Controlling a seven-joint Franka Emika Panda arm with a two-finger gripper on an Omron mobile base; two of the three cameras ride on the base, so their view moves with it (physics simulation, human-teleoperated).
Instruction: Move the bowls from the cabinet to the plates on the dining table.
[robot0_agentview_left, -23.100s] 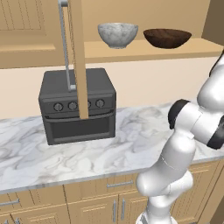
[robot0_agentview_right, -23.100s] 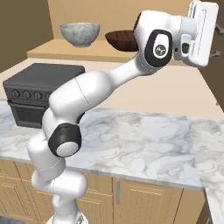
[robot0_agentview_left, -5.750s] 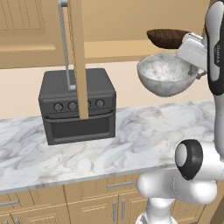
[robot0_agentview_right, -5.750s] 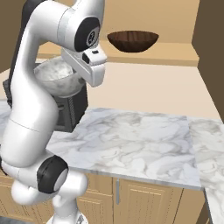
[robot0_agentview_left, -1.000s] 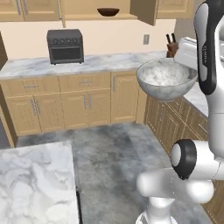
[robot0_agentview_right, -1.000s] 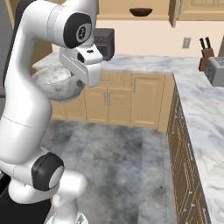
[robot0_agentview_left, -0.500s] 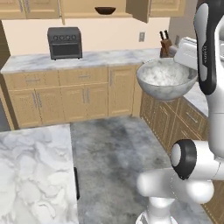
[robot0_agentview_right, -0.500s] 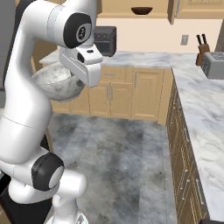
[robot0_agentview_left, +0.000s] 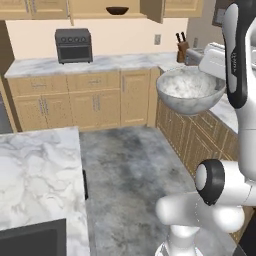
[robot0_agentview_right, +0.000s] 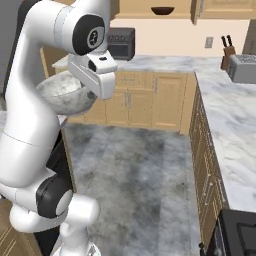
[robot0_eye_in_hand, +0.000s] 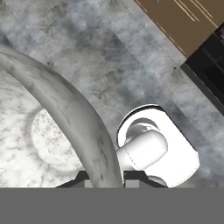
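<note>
Gripper (robot0_eye_in_hand: 103, 177): pinched on the rim of the stone bowl, one finger inside the wall and one outside, as the hand view shows; in the base views it sits at the bowl's right rim, under the white wrist.
Stone bowl (robot0_agentview_left: 190, 90): held in the air, upright and empty, well above the grey floor (robot0_agentview_left: 130, 175); grey-white marbled (its rim arcs across the hand view).
Wood bowl (robot0_agentview_left: 117, 10): dark, on the shelf of the open cabinet (robot0_agentview_left: 95, 7) high on the far wall, above and right of the oven.
Oven (robot0_agentview_left: 74, 45): black, on the far marble counter (robot0_agentview_left: 105, 62).
Kitchen island: white-grey veined top at the lower left of the left base view, well apart from the held bowl.
Dark panel (robot0_agentview_left: 33, 239): a black rectangle at the island's near edge; I cannot tell what it is.
Knife block (robot0_agentview_left: 182, 48): on the corner of the counter, dark handles up.
Toaster (robot0_agentview_right: 243, 68): silver-grey, just beside the knife block on the right-hand counter.
Base cabinets (robot0_agentview_left: 85, 100): light wood doors and drawers under both counters.
</note>
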